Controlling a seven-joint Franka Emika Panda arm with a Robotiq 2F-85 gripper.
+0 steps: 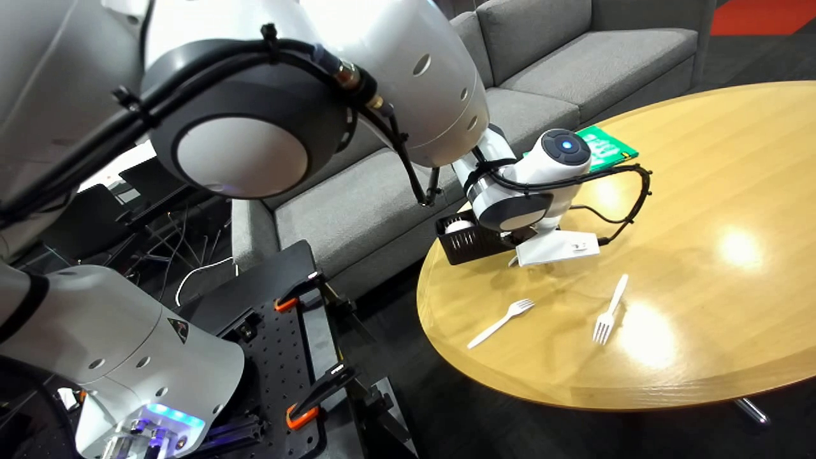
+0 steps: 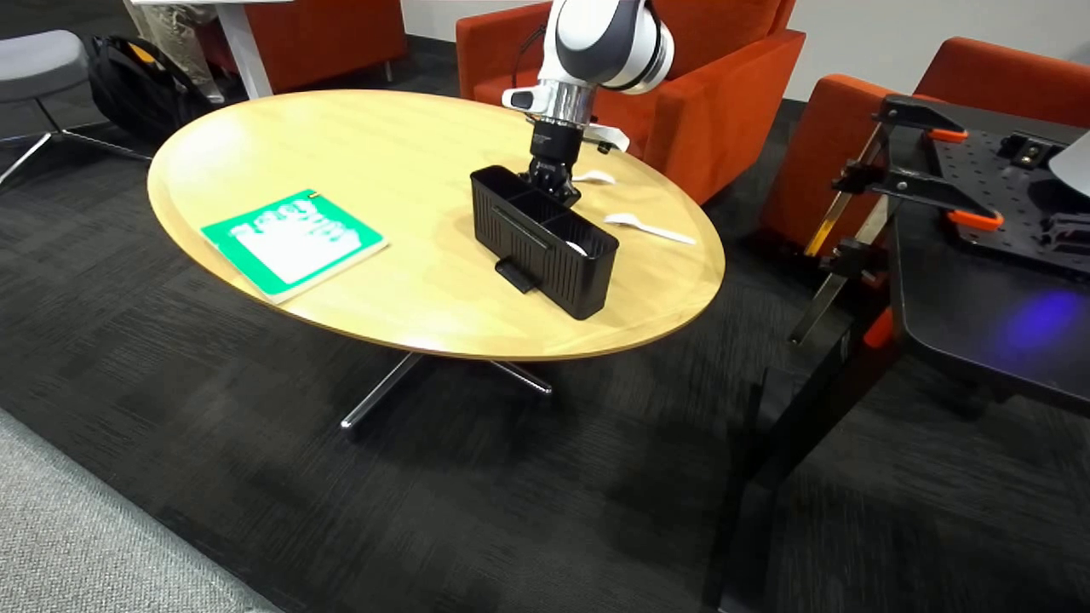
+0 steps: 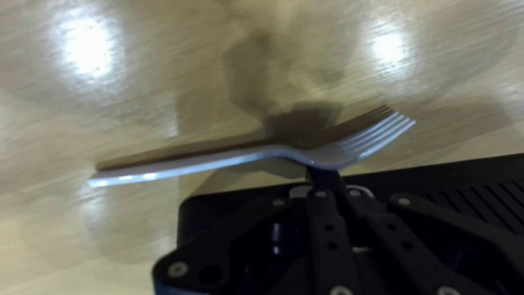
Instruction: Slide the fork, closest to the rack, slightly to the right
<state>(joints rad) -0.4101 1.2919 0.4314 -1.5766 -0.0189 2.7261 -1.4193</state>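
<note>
In an exterior view, the white outer fork (image 1: 502,323) lies toward the near edge of the surface (image 1: 733,319), handle pointing to the left edge. The white inner fork (image 1: 610,310) has its tines facing the near edge. Beyond them the gripper (image 3: 323,175) reaches down, fingertips together, right at the head of the far fork (image 3: 258,154); whether they touch it I cannot tell. The far fork, also white, lies just beside the black rack (image 2: 536,243), roughly along its long side. The rack stands near the left edge, toward the far side, a white thing (image 1: 459,225) in an end compartment. A flat green-and-white card (image 1: 604,150) lies near the far edge.
</note>
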